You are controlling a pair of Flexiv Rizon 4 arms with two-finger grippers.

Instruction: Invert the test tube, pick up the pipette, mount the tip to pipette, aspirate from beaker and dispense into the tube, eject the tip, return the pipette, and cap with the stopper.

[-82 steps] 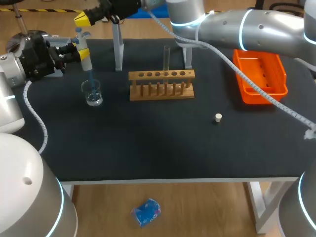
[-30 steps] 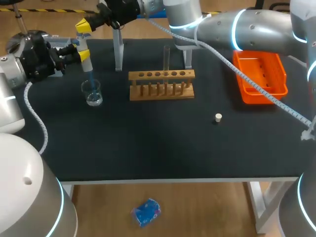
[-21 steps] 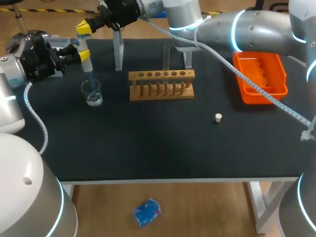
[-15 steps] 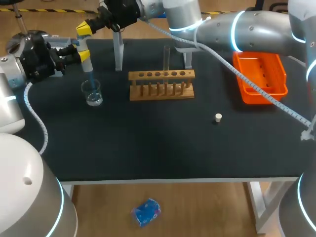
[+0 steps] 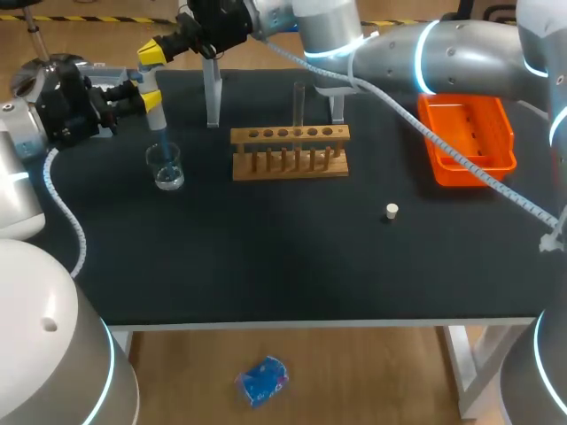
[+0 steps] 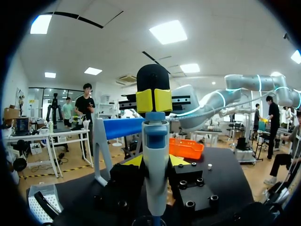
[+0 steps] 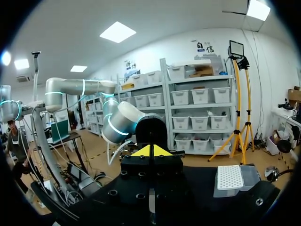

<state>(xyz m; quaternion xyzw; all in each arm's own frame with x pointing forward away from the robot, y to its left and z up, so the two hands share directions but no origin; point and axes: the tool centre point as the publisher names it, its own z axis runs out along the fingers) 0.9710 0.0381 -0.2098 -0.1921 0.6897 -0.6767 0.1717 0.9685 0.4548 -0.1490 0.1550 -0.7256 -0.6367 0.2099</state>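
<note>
The black bench carries everything. The right arm comes in from the right and reaches across the far edge to the far left corner. Its gripper has its two yellow fingers pressed together, holding nothing, and sits right at the top of the pipette; in the left wrist view those yellow tips rest on the blue plunger. The left arm comes in at the left edge, and the left gripper pinches the pipette's white body from both sides, holding it upright.

An orange tray lies near the far right corner. A wooden rack stands at the middle of the far side, with a grey stand just behind it. A white tip box sits at the far left corner, beside the left gripper.

The pipette's blue tip points down into the glass beaker, which stands near the left edge below the gripper and holds clear liquid. A clear test tube stands upright in the rack's back row. A small white stopper lies alone right of the middle, well apart from the rack and the tray.
</note>
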